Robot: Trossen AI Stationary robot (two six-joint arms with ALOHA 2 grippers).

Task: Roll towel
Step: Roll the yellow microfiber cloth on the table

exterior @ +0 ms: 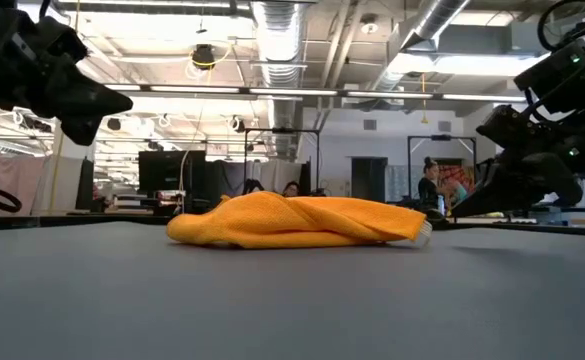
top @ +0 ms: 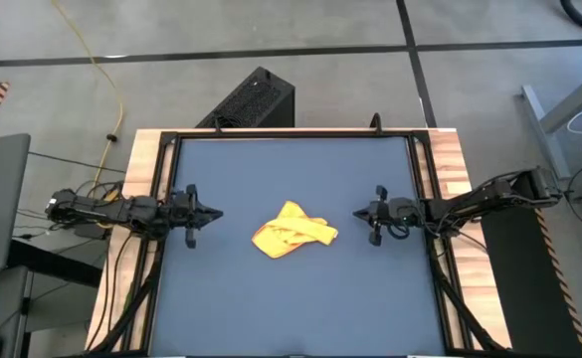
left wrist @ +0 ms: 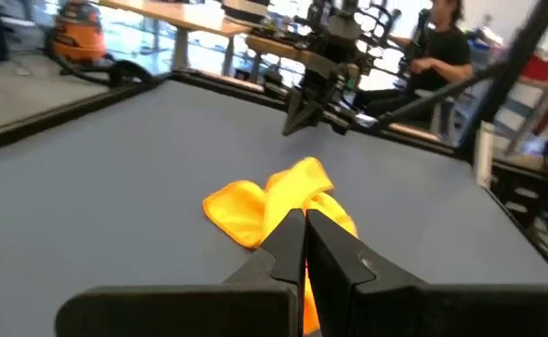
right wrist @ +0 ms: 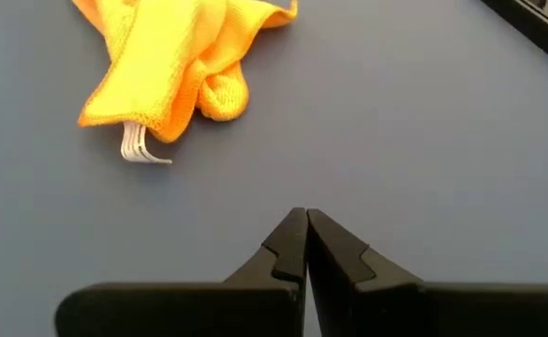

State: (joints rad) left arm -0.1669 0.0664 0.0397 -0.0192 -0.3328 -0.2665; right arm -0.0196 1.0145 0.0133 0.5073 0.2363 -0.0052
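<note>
The yellow-orange towel [top: 292, 232] lies in a crumpled, loosely rolled heap on the middle of the blue-grey tabletop [top: 291, 308]. It also shows in the low view [exterior: 297, 221], the left wrist view [left wrist: 269, 201] and the right wrist view [right wrist: 166, 65], where a white tag [right wrist: 138, 145] sticks out of one end. My left gripper [top: 214, 212] is shut and empty, left of the towel and above the table. My right gripper [top: 358, 212] is shut and empty, right of the towel.
A black frame [top: 291, 136] runs around the tabletop, with wooden boards [top: 450, 159] outside it. A black box [top: 251, 99] stands on the floor behind the table's far edge. People sit in the room beyond the table [left wrist: 437, 47].
</note>
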